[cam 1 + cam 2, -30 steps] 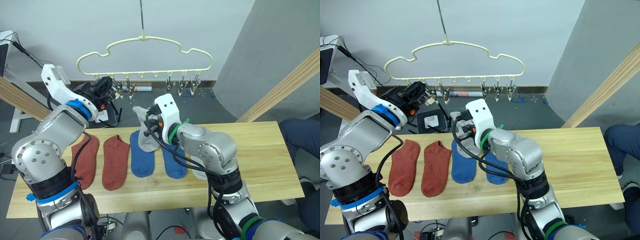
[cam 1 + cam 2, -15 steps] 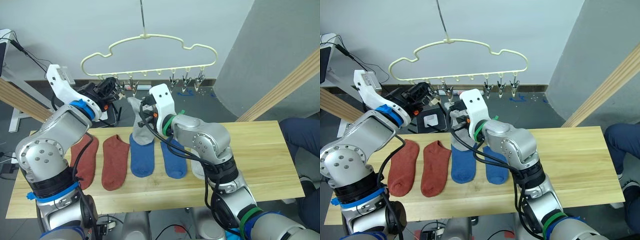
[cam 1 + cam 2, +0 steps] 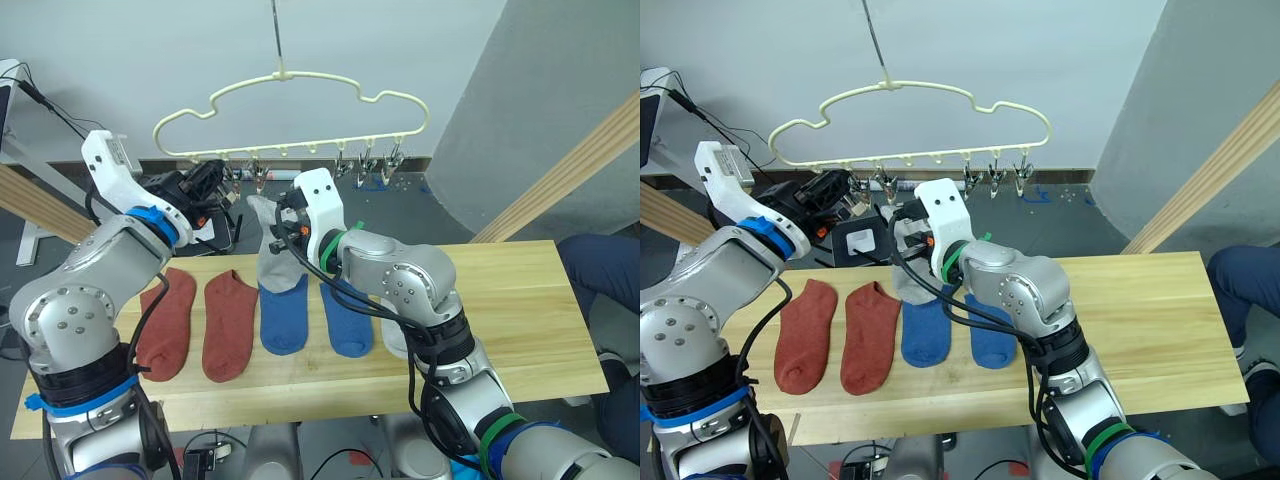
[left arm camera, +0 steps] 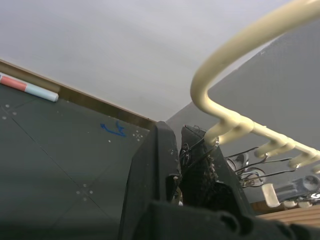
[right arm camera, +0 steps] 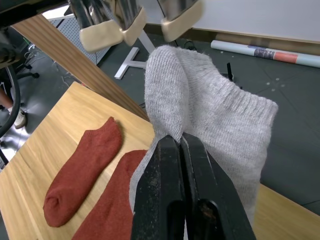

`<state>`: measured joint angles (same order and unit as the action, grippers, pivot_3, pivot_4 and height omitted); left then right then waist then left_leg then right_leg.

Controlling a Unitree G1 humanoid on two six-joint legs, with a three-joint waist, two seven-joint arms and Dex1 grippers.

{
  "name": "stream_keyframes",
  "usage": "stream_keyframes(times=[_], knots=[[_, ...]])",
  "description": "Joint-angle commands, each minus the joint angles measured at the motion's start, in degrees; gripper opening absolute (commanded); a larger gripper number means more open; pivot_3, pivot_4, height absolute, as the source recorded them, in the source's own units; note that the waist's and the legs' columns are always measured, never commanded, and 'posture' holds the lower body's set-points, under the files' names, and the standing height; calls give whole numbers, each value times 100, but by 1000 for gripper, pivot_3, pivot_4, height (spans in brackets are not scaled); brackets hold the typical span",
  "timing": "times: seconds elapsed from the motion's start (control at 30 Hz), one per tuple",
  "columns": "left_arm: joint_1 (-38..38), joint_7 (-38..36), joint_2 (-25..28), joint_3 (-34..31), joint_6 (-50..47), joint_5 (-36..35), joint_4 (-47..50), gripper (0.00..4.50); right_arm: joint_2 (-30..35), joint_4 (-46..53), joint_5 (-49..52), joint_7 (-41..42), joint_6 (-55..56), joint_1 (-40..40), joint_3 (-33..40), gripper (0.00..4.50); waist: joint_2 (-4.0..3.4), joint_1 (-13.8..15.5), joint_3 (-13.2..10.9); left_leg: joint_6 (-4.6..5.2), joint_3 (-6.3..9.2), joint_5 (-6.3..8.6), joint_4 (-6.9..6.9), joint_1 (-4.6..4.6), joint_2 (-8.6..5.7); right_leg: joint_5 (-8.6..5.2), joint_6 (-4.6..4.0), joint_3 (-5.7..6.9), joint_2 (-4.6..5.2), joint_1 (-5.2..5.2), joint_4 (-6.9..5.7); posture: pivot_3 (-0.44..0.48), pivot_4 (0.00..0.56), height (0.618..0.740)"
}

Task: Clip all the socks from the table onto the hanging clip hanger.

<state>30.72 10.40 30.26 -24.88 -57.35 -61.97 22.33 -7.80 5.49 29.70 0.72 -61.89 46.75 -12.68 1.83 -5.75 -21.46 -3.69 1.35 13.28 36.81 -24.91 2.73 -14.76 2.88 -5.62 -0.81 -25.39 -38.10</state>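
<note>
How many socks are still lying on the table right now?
5: two rust-red socks at the left, two blue socks mid-table, and a grey sock mostly hidden under the right arm.

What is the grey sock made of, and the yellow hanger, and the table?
The grey sock looks like soft knitted fabric: fine ribs show, and it droops from the right end effector. The clip hanger seems to be thin wire with a smooth pale yellow coating, perhaps plastic; its clips look like shiny metal. The table looks like pale wood, with plank lines and grain.
</note>
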Motion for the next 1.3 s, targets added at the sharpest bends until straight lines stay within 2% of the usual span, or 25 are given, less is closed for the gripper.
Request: stream_keyframes(times=[0.03, 0.57, 0.83, 1.3], knots=[[8, 2, 80, 29, 97, 292, -159, 154, -1183, 55, 237, -71, 57, 322, -65, 11, -1, 0, -7, 0, 0, 0, -1, 0, 0, 0, 0, 0, 0, 0, 0, -93, 423, 740], [202, -107, -58, 171, 307, 570, -369, 154, -1389, -796, 591, 28, 783, 1252, -14, 11, 0, -1, -21, 1, -2, 2, -9, -1, 1, 0, -1, -5, 0, -9, 2, -84, 416, 740], [235, -100, -159, 222, 412, 680, -384, 154, -1542, -875, 989, -76, 924, 1598, 15, 11, -1, 5, -23, 3, -1, 3, -9, -5, 2, 1, -1, -4, 1, -12, 1, -82, 411, 740], [302, -167, -197, 223, 460, 821, -429, 154, -1302, -848, 1198, -277, 407, 1224, -320, 11, -1, 7, -23, 3, 1, 3, -10, -7, 4, 1, -1, -4, 2, -15, 0, -80, 404, 740]])
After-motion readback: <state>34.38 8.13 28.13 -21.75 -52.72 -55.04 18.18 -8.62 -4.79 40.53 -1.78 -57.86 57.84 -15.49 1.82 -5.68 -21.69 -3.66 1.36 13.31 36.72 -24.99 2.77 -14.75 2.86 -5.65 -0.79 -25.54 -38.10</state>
